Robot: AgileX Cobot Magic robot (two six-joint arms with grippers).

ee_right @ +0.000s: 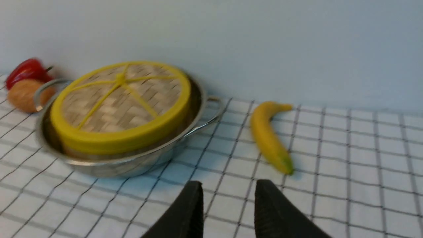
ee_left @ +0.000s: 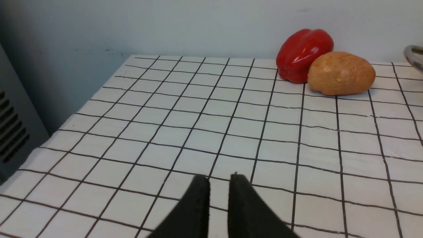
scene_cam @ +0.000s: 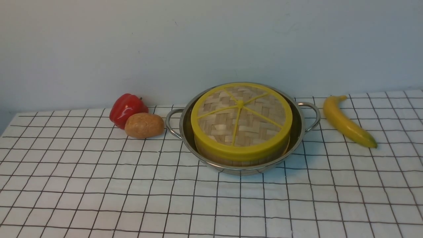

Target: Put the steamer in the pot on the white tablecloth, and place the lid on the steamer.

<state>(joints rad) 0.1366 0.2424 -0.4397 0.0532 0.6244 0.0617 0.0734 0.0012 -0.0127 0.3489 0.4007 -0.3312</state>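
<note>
1. Yellow-rimmed woven bamboo lid (scene_cam: 254, 124) sat on the round bamboo steamer (scene_cam: 239, 162), inside the shiny steel pot (scene_cam: 243, 171); nothing seemed left to place.
2. Left gripper (ee_left: 219, 180): jaws slightly parted, empty.
3. Right gripper (ee_right: 229, 185): jaws spread, empty.

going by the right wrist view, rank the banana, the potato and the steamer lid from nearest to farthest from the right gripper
1. Banana, on the right side, beyond the right gripper.
2. Steamer lid, over the pot.
3. Potato, left of the pot.
</note>
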